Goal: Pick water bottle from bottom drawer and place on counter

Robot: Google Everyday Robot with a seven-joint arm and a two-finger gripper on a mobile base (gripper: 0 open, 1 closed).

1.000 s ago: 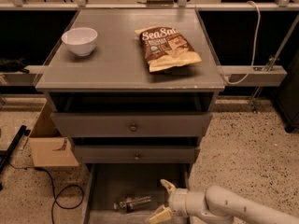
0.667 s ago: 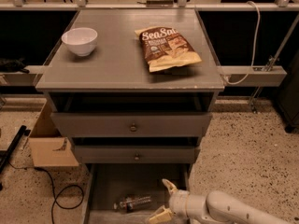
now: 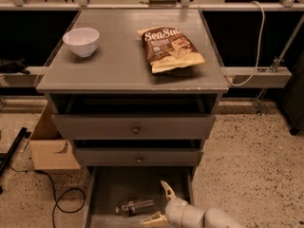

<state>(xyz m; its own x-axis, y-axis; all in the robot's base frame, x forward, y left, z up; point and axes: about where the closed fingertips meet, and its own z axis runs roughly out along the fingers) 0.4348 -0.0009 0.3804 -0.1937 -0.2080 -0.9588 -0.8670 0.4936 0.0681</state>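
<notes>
A grey cabinet with three drawers is seen from above and in front. Its flat top, the table (image 3: 118, 68), carries a white bowl (image 3: 81, 41) at about 10 o'clock and a brown and yellow snack bag (image 3: 171, 49) at about 1 o'clock, well apart from each other. Below the top, two closed drawers each show a small round knob (image 3: 136, 129) at the centre.

The bottom drawer (image 3: 116, 184) stands open at 6 o'clock in the scene, a shallow grey tray. The water bottle (image 3: 135, 206) lies on its side on the drawer floor, with its length running from 9 to 3 o'clock.

The gripper (image 3: 159, 204) reaches in from 5 o'clock on a pale rounded arm and sits just at the bottle's 3 o'clock end. Its two tan fingers (image 3: 166, 190) are spread wide, one pointing toward 12 o'clock and the other toward 9 o'clock. Neither one holds the bottle.

A cardboard box (image 3: 50, 144) sits on the speckled floor at 9 o'clock of the cabinet, with a black cable (image 3: 61, 205) looped near it.
</notes>
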